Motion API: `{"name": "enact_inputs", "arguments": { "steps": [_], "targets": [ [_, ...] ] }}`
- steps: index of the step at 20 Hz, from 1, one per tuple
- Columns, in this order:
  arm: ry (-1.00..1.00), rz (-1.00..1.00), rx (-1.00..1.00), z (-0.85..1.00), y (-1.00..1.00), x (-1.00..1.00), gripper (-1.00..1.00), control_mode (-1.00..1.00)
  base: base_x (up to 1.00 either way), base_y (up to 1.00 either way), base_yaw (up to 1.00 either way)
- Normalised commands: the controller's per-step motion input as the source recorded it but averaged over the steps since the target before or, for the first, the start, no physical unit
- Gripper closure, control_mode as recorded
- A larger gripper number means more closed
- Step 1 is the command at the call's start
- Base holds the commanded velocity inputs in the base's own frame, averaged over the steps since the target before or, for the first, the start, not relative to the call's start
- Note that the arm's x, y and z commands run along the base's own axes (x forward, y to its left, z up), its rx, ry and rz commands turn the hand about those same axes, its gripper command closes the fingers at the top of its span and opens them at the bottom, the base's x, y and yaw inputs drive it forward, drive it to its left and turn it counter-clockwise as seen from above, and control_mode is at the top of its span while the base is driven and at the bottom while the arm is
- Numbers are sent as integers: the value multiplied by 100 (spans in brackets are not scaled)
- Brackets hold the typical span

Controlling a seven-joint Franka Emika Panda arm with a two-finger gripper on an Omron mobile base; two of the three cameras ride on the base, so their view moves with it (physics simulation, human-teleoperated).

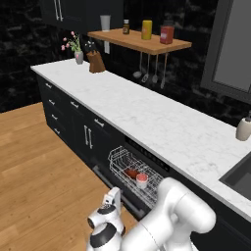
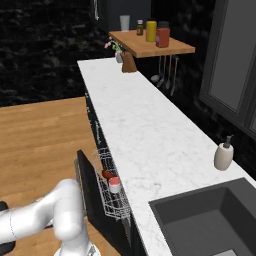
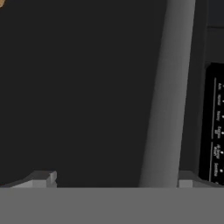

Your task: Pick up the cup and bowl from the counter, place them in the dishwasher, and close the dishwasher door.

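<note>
The cup (image 1: 141,180) sits in the white wire rack (image 1: 128,169) of the dishwasher (image 1: 147,171), and the bowl (image 1: 131,173) sits right next to it in the same rack. From the right side I can see them too, the cup (image 2: 114,184) nearer my arm and the bowl (image 2: 107,174) just past it. The rack is pulled out from under the counter (image 1: 147,112). The door (image 2: 92,192) is partly up, tilted, not shut all the way.

My hand is very close to the door (image 3: 78,87). Its black front takes up most of what my hand sees. The long grey handle (image 3: 168,92) runs across it, between my two finger tips (image 3: 43,178). My gripper (image 3: 114,181) is spread wide and loose, and I am not holding anything. I cannot tell if a tip touches the door.

Next to the handle is the dark strip (image 3: 216,127) with tiny white words on it. They are too small and blurry for me to read.

A brown shelf (image 1: 142,41) hangs on the wall far away, with a yellow jar (image 1: 146,30) and a red jar (image 1: 167,33) on it. I cannot read any labels there. A soap bottle (image 2: 223,154) stands by the sink (image 2: 210,220).
</note>
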Motion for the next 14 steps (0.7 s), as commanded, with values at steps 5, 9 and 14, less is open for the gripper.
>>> {"name": "enact_inputs", "arguments": {
  "steps": [5, 9, 14],
  "targets": [
    [-11, -25, -39, -70, -100, 50, -100, -100, 0, 0, 0],
    [-11, -25, -33, -74, -100, 45, -100, -100, 0, 0, 0],
    [-13, -28, -21, -93, -100, 35, -100, -100, 0, 0, 0]
  ]
}}
